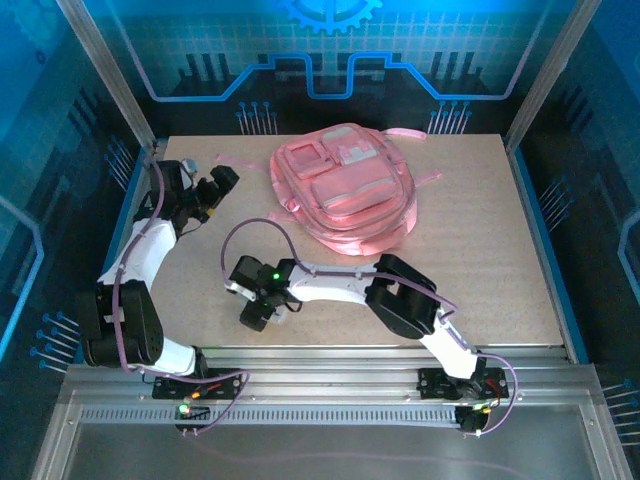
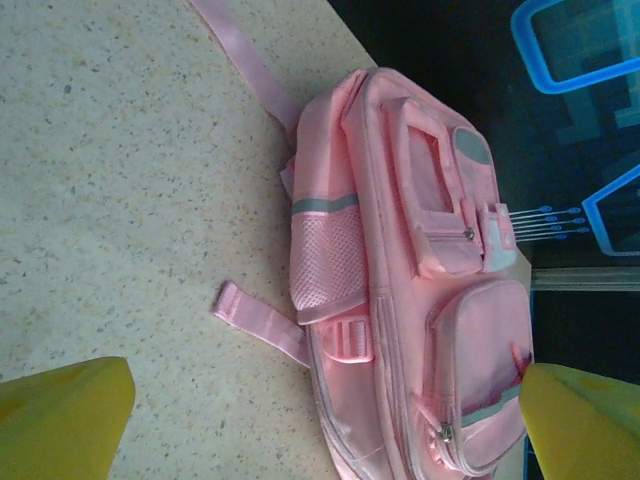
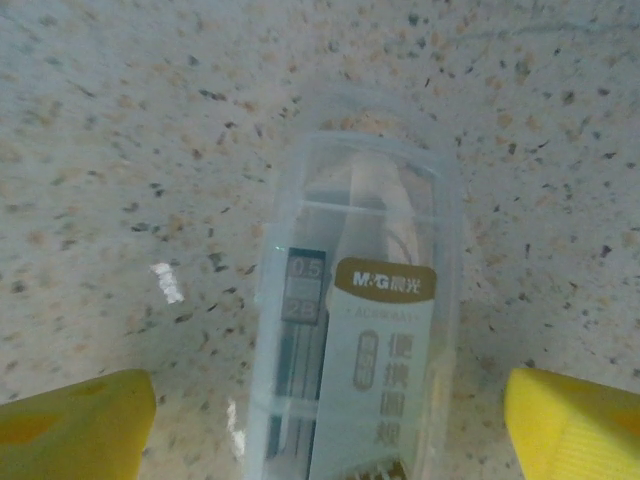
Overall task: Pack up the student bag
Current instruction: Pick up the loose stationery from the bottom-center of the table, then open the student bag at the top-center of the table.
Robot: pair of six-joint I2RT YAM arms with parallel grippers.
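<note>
The fingers (image 3: 70,425) of the right gripper (image 3: 340,425) are spread wide on either side of a clear case (image 3: 350,330) lying untouched on the table (image 3: 150,150). Picking up this case is judged to be the step in hand; lowering and closing across it are called for next. The left gripper (image 2: 320,420), also wide open, is pointed at the bag (image 2: 400,280), which lies flat at the table's far middle.
</note>
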